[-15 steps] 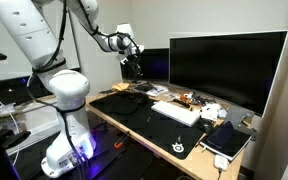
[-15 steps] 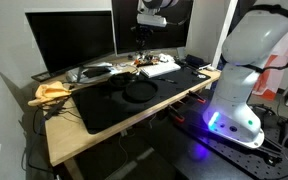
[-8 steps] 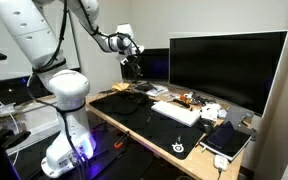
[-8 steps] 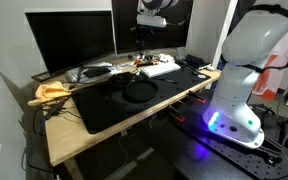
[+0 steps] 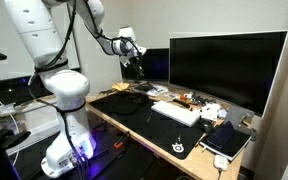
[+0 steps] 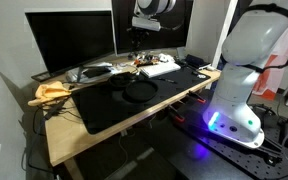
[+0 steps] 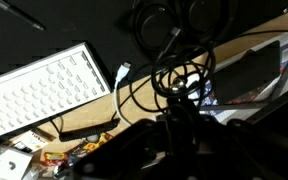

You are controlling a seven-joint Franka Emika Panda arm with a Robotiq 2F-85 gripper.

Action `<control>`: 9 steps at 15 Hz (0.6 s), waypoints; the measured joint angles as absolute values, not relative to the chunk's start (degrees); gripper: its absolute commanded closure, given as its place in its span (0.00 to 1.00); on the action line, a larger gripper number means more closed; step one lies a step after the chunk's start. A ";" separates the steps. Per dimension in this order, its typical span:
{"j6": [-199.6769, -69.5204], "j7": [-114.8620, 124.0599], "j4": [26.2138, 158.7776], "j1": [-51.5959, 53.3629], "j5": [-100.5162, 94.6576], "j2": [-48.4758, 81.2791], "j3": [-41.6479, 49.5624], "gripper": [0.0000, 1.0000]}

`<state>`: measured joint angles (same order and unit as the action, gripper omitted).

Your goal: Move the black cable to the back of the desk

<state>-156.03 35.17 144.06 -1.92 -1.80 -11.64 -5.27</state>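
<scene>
The black cable [image 7: 180,72] hangs in a loose tangle of loops from my gripper [image 7: 170,128], which is shut on its strands. In both exterior views the gripper [image 5: 131,47] [image 6: 144,22] is high above the rear part of the desk [image 5: 108,118] [image 6: 60,132], in front of the monitors. The cable dangles under it [image 5: 134,68] [image 6: 136,44], clear of the desk top. Below the cable in the wrist view are the wood desk surface and the edge of a black mat.
Two large black monitors [image 5: 224,62] [image 6: 69,38] stand along the back. A white keyboard [image 5: 176,112] [image 6: 162,67] [image 7: 44,95] lies in front of them amid small clutter. A black mat [image 6: 114,112] carries a dark dish [image 6: 137,92]. A yellow cloth [image 6: 52,92] lies at one end.
The arm has shifted a little and the gripper has come down slightly with the cable hanging from it. Nothing on the desk has moved.
</scene>
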 measured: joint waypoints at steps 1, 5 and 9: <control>-156.94 35.43 143.58 -1.92 -1.80 -10.88 -5.30 0.97; -159.74 37.23 141.17 -1.93 -2.46 -7.66 -5.37 0.97; -162.03 40.91 138.04 -2.10 -5.42 -3.89 -5.35 0.97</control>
